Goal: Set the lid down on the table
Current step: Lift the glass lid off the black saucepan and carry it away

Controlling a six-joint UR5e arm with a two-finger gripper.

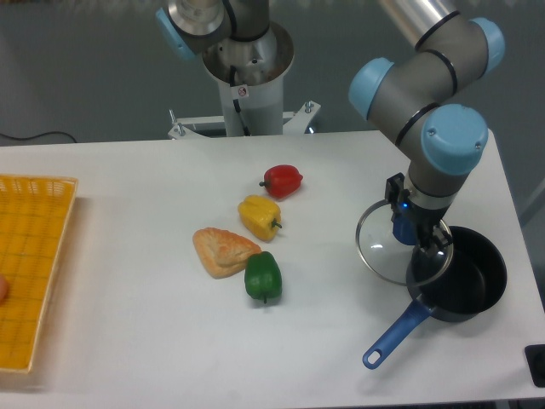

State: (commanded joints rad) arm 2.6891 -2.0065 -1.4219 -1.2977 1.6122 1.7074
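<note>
The lid [380,245], a clear glass disc with a thin metal rim, hangs tilted at the right side of the white table [128,341]. Its blue knob [400,228] is clamped in my gripper [415,232], which is shut on it from above. The lid's right edge overlaps the left rim of the black saucepan [468,274]. Whether the lid's lower edge touches the tabletop cannot be told from this view.
The saucepan's blue handle [395,334] points toward the front edge. A red pepper [282,180], a yellow pepper [259,216], a green pepper [262,276] and a pastry [221,250] lie mid-table. A yellow mesh tray [32,264] sits at the left edge.
</note>
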